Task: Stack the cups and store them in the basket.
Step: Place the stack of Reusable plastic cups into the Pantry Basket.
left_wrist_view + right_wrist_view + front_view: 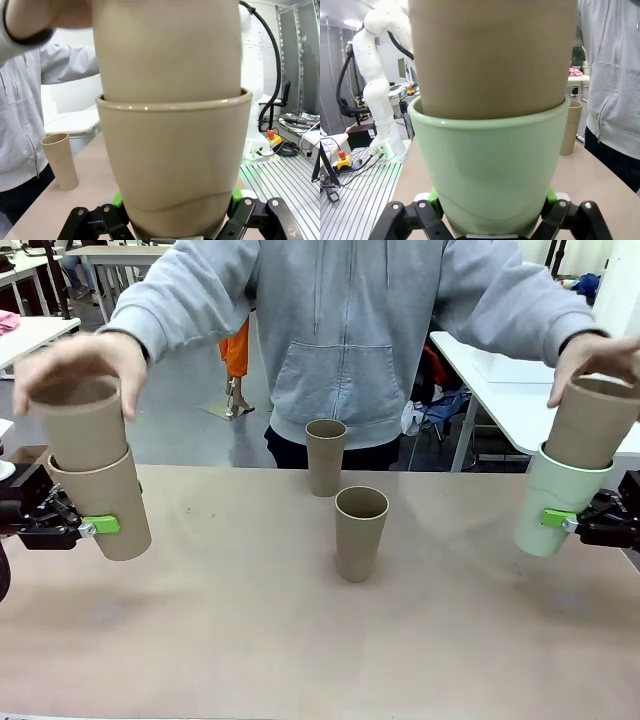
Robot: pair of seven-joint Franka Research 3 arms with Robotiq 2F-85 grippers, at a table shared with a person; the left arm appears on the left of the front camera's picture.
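Your right gripper (562,521) clamps the green cup (555,510), tilted, at the right edge of the table (300,640). A brown cup (592,420) sits partway inside it under the person's hand (600,355). Your left gripper (98,525) clamps a second brown cup (108,505). A third brown cup (80,425) is nested partway in, with the person's other hand (75,360) on top. A fourth brown cup (360,532) stands upright mid-table, and a fifth brown cup (325,455) stands behind it.
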